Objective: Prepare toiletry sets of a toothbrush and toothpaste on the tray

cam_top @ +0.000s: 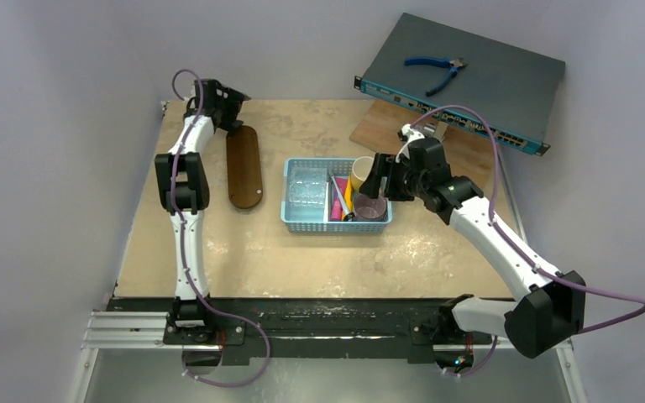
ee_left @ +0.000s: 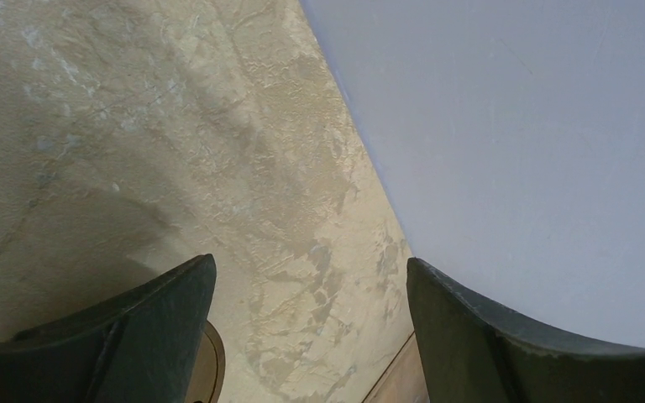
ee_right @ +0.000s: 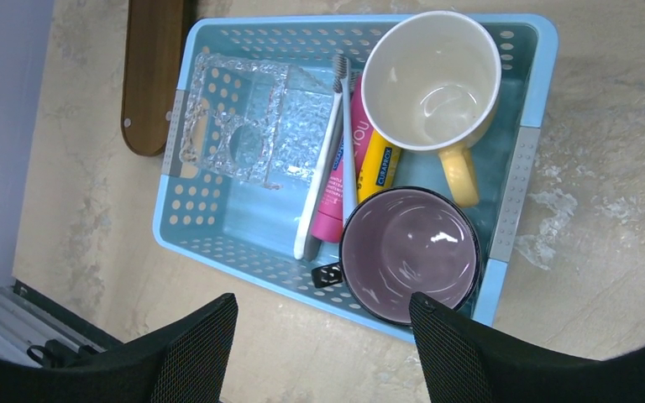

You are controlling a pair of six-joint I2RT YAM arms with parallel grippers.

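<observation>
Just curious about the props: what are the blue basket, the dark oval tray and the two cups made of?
The basket looks like matt light-blue plastic, moulded with rows of holes. The tray seems wooden: dark brown, smooth, faint grain. The cream cup and the purple cup look like glazed ceramic, judging by glossy highlights, though plastic is possible.

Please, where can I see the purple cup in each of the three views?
Top external: purple cup right of centre, in the near right corner of the basket.
Left wrist: not in it.
Right wrist: purple cup low centre.
Shared landmark: the blue basket around it.
</observation>
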